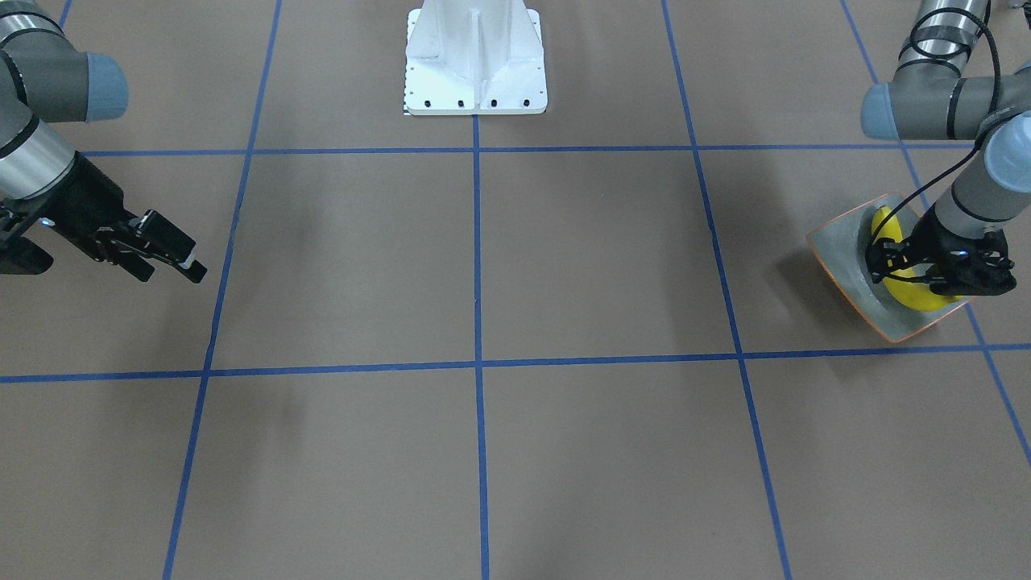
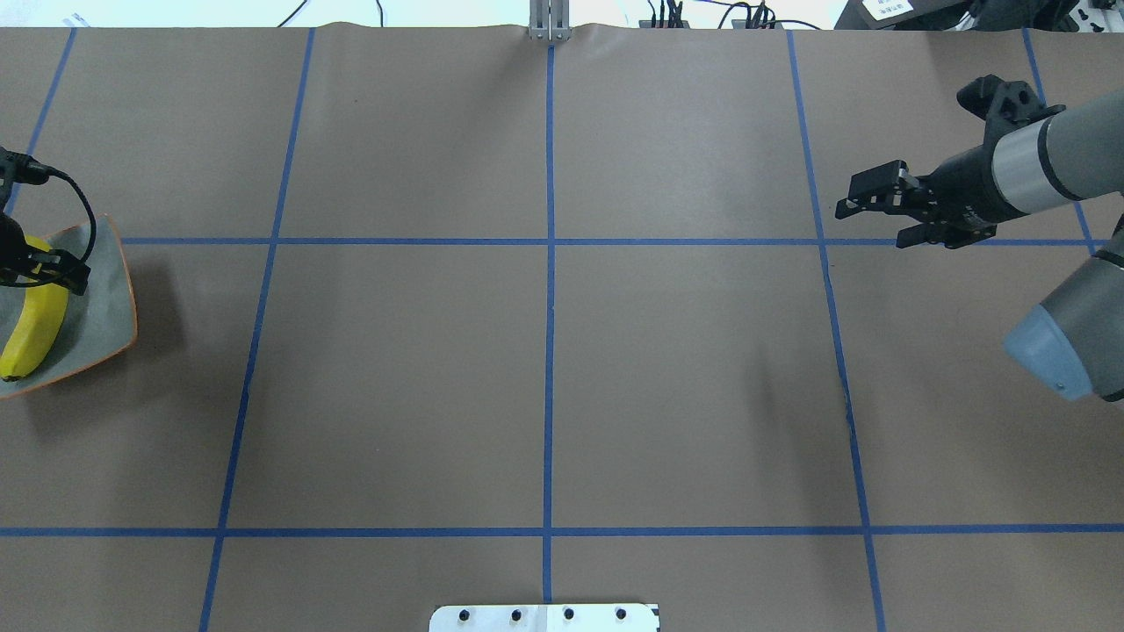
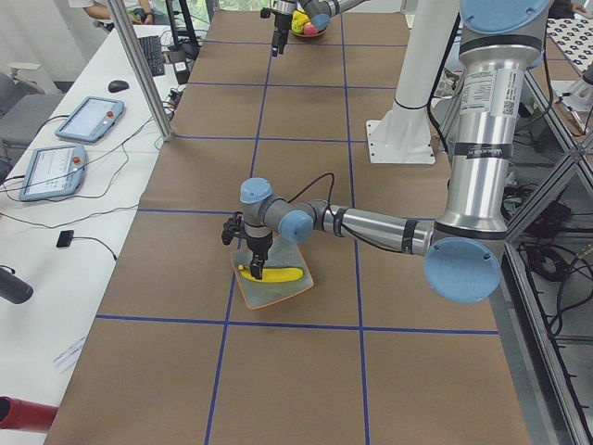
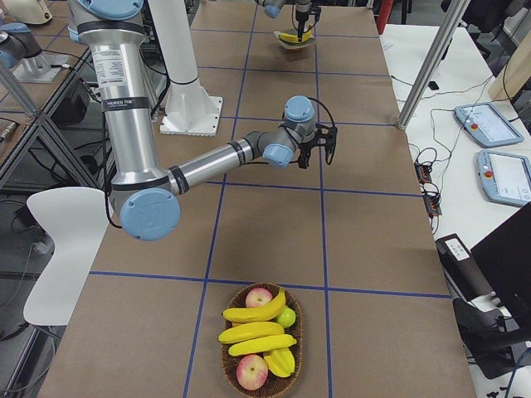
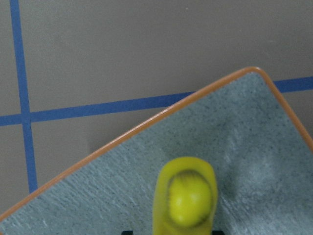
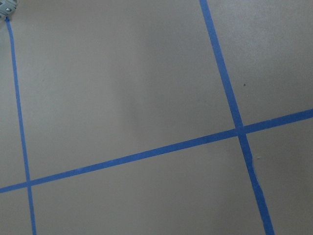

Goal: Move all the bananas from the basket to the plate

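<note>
There lay one banana point(image 2: 35, 320) in the plate point(image 2: 110, 298) at far left, left gripper point(image 1: 926, 270) opening just above it. Farther right, over bare table point(image 2: 544, 369), hung right gripper point(image 2: 865, 195), fingers apart. Still sat in basket point(image 4: 294, 365): four bananas point(image 4: 253, 336).

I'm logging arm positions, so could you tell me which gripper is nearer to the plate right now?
Left. The left gripper is directly over the plate, at the banana lying on it. The right gripper hangs over bare table, far across from it.
</note>
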### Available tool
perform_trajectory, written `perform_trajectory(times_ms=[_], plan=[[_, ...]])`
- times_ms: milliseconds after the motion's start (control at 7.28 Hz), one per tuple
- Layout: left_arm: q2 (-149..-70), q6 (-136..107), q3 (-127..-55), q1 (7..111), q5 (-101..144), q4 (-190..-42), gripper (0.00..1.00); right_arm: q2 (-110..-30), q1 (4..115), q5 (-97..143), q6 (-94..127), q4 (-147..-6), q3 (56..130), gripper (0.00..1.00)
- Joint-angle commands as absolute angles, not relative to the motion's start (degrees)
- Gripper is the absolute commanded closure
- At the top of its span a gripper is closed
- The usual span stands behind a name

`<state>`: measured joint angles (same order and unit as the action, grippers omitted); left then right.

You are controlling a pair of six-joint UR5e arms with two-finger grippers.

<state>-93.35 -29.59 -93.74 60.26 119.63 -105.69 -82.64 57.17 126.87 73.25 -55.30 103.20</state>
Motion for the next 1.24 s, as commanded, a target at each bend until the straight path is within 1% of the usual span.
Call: perform_trajectory(times_ms=[0,275,550,687,962,1099], plan=[[-93.5,-29.8,-97.7,62.8,127.7,-105.6,0.01,-89.1,62.9,127.6,61.6,-55.4,103.0,0.00],[-94.0,-33.4,-101.5,63.2,130.0,-104.2,0.01,-96.3,71.2,129.5,48.0,-56.2,102.7,0.00],[-94.5,-36.6,-102.4,63.0,129.9,-104.1,0.01,-100.0,79.7,132.5,30.9,-57.1,97.9,0.00],[-94.5,-36.8,-102.4,62.9,129.6,-104.1,0.01,-100.6,82.3,132.5,22.4,-57.1,93.8,0.00],[-94.6,-36.9,-102.4,62.8,129.5,-104.1,0.01,-101.3,84.0,131.0,9.1,-57.0,88.1,0.00],[-94.6,-36.9,-102.3,62.8,129.5,-104.1,0.01,-101.3,85.3,130.9,1.7,-57.9,86.6,0.00]])
